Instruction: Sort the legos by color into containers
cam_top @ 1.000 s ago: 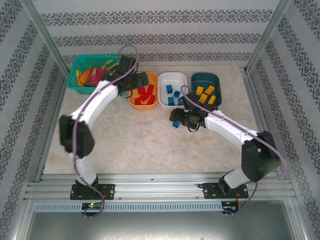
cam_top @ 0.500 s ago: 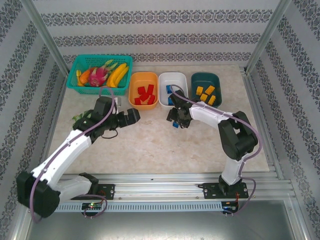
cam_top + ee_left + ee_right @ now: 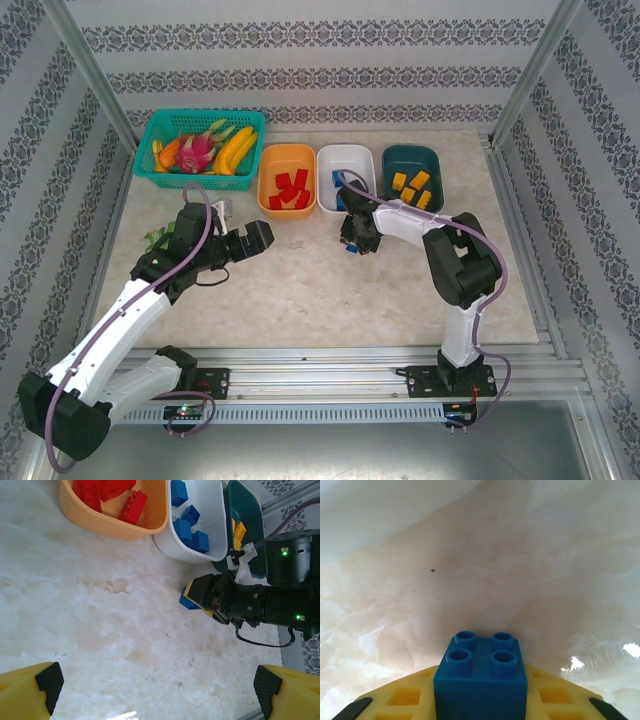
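Top external view: three oval bins stand in a row at the far side of the desk. From the left they are the orange bin, the white bin and the teal bin.
- The red bricks lie in the orange bin, the yellow bricks in the teal bin.
- A teal mesh basket of toy fruit sits left of the orange bin.
- A green leafy toy lies on the desk near the left arm's wrist.

Right jaws: down at desk level just in front of the white bin, closed on a single blue brick.
- Right wrist view: this brick sits studs-up between the yellow fingers, which press against both its sides.
- Cannot tell if it rests on the desk or hangs just clear of it.

Left jaws: spread wide and holding nothing, over bare desk in front of the orange bin, well apart from the right arm.
- Left wrist view: the two dark pads sit at opposite bottom corners of the frame.
- The same view shows several blue bricks in the white bin.
- It also shows the gripped brick just beside that bin's near wall, outside it.
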`<control>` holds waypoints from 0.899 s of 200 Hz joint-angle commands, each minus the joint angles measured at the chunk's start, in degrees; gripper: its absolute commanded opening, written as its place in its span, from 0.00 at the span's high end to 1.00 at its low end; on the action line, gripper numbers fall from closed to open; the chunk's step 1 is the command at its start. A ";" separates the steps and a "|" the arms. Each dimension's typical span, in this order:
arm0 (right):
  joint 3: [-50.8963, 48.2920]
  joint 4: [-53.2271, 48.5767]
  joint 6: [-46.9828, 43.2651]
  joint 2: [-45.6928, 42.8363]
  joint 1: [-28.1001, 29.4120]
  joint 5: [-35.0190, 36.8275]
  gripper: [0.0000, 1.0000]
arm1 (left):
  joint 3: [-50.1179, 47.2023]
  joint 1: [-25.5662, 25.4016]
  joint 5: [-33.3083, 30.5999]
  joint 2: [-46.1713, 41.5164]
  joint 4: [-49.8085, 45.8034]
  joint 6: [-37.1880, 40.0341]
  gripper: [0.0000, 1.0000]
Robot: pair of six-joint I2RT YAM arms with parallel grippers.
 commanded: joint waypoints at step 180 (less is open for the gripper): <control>50.81 -12.63 -21.49 20.72 -9.56 -0.69 0.79 | 38.35 0.82 10.30 43.23 12.34 -1.20 0.00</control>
